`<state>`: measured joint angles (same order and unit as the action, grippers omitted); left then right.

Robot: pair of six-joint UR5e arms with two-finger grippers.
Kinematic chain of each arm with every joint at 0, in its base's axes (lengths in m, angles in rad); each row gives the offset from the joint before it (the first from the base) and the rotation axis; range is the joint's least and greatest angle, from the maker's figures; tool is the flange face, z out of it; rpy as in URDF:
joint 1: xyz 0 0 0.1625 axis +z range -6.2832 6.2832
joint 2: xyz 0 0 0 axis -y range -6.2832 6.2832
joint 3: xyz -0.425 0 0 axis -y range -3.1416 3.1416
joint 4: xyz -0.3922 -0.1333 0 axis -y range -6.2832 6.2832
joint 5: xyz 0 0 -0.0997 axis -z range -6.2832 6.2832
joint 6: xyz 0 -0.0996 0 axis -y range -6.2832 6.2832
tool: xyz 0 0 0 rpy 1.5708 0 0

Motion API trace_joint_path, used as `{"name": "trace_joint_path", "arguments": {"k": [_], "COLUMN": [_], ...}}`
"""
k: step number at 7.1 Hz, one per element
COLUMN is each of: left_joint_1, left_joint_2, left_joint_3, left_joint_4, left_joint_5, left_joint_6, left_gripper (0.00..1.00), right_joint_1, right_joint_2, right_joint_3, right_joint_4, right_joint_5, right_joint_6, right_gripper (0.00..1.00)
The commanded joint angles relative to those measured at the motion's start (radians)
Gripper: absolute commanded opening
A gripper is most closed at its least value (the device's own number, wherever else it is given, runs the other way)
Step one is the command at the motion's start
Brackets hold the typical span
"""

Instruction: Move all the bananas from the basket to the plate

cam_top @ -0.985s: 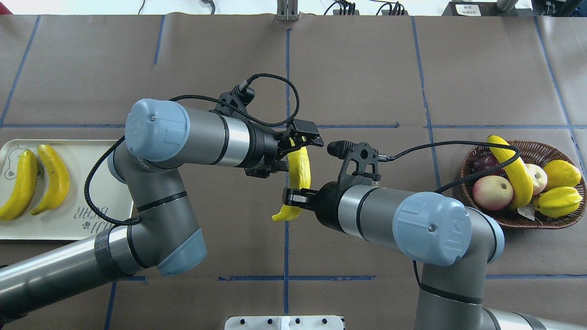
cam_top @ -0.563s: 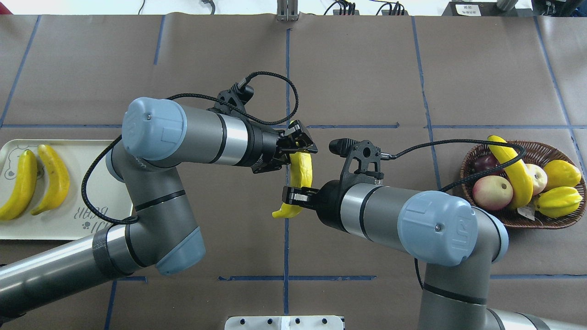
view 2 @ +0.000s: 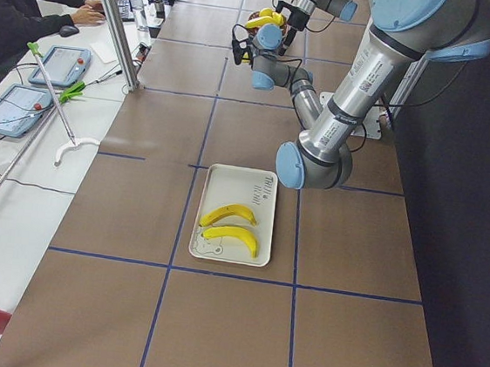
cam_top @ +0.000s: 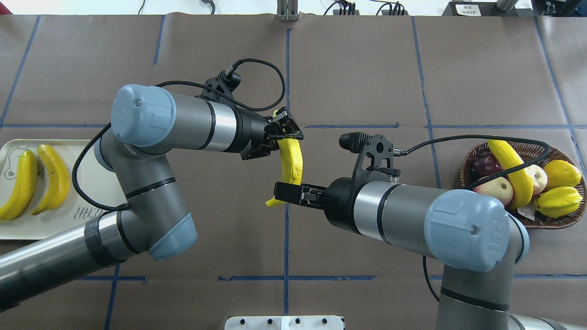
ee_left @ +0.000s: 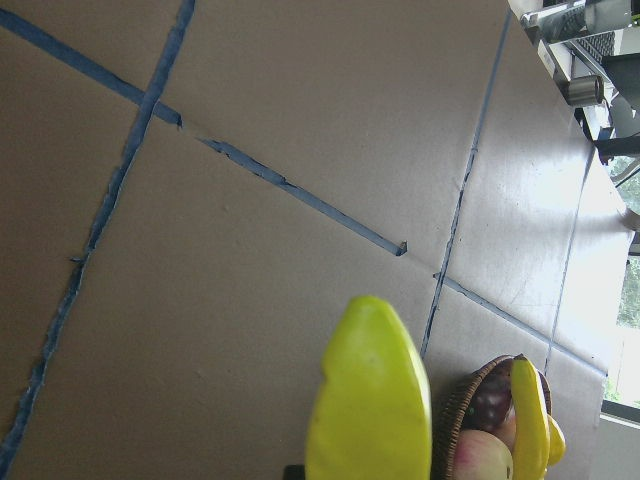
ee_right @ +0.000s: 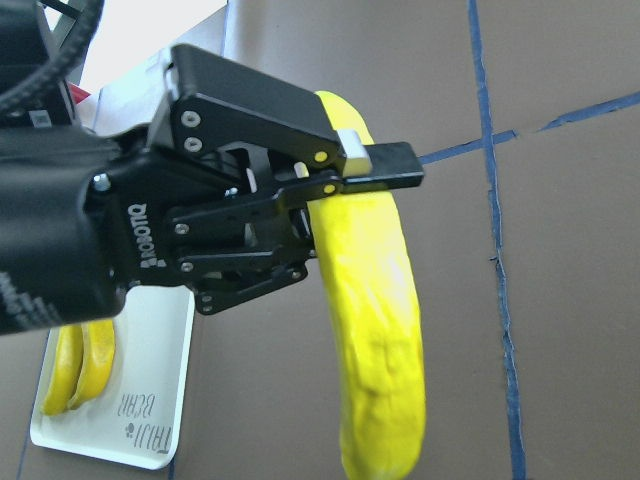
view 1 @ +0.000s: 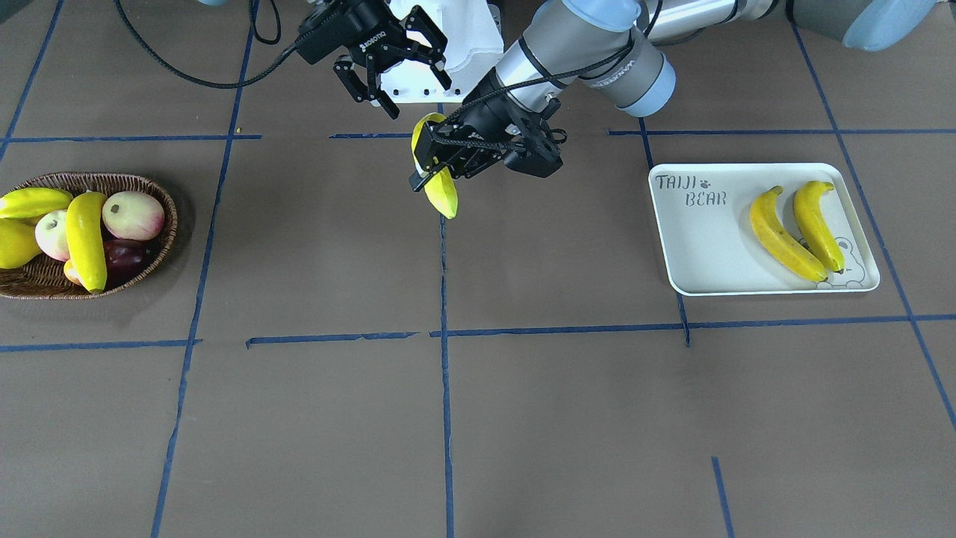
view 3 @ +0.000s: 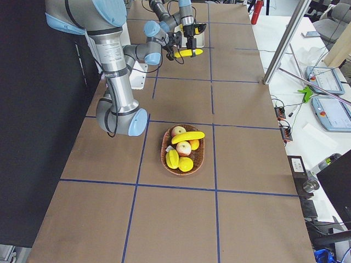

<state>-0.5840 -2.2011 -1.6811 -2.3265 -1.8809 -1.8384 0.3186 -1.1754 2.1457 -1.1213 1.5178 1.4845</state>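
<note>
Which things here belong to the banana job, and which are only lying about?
Job: held banana in left tool; remaining banana in basket; plate with two bananas.
Lying about: apples; other yellow fruit; dark fruit.

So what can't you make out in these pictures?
Overhead: the right gripper covers the lower part of the banana; whether they touch is unclear.
Overhead: the right arm hides part of the basket and its contents.
Left wrist view: the bottom edge cuts the banana off, and the left gripper is out of frame.
Side views: both grippers are too small to judge.
</note>
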Motion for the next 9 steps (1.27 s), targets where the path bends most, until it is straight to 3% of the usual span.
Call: {"name": "trace_joint_path", "arguments": {"k": [1,3,4,6,8,9], "left_joint_1": [-0.055,-0.124,-0.147,-0.194,-0.194,-0.194], "left_joint_2": [0.081,0.246,0.382,0.577,0.699,0.724], "left_joint_3": [0.027,0.003,-0.040,-0.093,-0.100,-0.100], "left_joint_4": [0.024,0.076,0.076,0.076,0.070,0.067], "left_joint_5": [0.017,0.022,0.022,0.022,0.026,0.035], "left_joint_6": [0.008,0.196,0.322,0.434,0.462,0.503], "left_gripper": [0.00,0.00,0.00,0.00,0.00,0.09], "right_joint_1": [0.005,0.057,0.127,0.338,0.422,0.437], "right_joint_2": [-0.068,-0.121,-0.166,-0.171,-0.214,-0.214], "right_joint_3": [0.090,0.106,0.105,0.083,0.054,0.036], "right_joint_4": [-0.006,-0.014,-0.062,-0.188,-0.193,-0.192], "right_joint_5": [0.036,0.068,0.131,0.360,0.418,0.427], "right_joint_6": [-0.001,-0.001,-0.009,-0.131,-0.235,-0.239], "right_gripper": [1.00,1.00,1.00,1.00,1.00,1.00]}}
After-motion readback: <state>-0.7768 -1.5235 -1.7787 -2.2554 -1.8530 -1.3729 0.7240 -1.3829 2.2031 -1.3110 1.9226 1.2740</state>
